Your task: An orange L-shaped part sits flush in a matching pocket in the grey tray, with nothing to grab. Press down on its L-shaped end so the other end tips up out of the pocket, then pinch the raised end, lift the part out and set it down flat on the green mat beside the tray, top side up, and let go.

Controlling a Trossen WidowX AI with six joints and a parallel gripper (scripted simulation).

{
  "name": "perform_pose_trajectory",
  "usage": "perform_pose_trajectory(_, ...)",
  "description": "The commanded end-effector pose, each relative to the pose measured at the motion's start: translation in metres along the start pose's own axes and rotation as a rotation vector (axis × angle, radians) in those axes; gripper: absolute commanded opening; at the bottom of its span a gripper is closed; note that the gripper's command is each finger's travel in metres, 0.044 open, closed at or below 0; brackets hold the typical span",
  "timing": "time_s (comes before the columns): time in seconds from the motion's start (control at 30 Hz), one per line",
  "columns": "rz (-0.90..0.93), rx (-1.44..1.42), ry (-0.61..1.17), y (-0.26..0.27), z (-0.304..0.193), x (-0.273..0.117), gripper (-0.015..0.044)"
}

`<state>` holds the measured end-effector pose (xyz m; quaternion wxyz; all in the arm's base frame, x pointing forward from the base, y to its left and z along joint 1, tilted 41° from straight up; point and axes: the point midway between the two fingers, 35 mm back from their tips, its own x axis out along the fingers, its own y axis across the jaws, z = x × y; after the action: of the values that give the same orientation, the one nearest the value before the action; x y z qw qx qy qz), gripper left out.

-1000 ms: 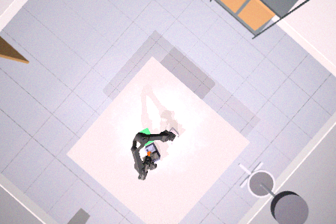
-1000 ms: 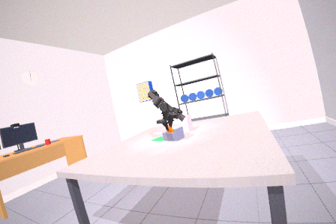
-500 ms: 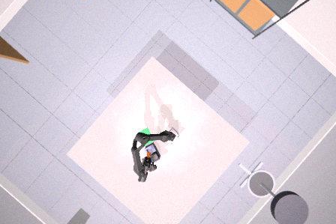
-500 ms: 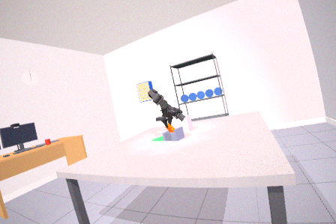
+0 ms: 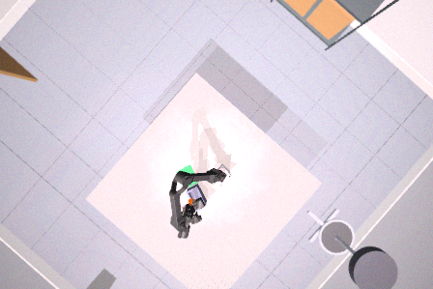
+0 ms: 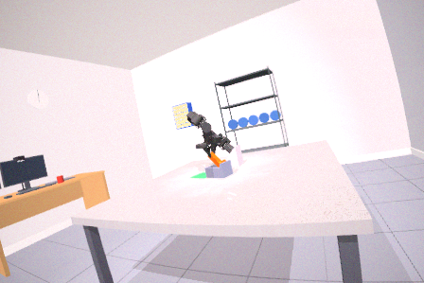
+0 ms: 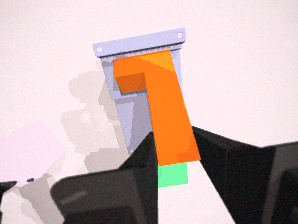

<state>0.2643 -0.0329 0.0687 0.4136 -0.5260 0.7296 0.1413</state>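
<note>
Above the grey rectangular tray (image 7: 131, 75) on the white table top (image 6: 293, 187), I have the black parallel-jaw gripper (image 7: 176, 159) clamped on the straight end of the flat orange L-shaped part (image 7: 160, 100). In the wrist view, the two dark fingers press against either side of that end, so the jaws stand at a narrow setting, held apart by the part itself. The part's hooked end lies over the tray's far portion, close under the rim with its two small fasteners; from this view I cannot tell whether that end touches the pocket. In the exterior view, the part hangs tilted beneath the gripper, its lower end just over the tray and its upper end raised towards the arm (image 6: 204, 132). A strip of the flat green mat (image 7: 173, 176) shows directly below the gripped end in the wrist view, between the fingers. In the exterior view the mat lies on the table just beside the tray, on its left. The top view shows the arm folded over the tray, with only a small spot of orange visible.
</note>
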Motion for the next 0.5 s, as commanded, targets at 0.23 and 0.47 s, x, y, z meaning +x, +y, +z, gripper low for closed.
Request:
perform_pose_trajectory(0.23, 0.002, 0.006, -0.006, 0.000, 0.001, -0.018, 0.0000)
perform_pose_trajectory(0.47, 0.003, 0.005, -0.006, 0.000, 0.001, -0.027, 0.0000)
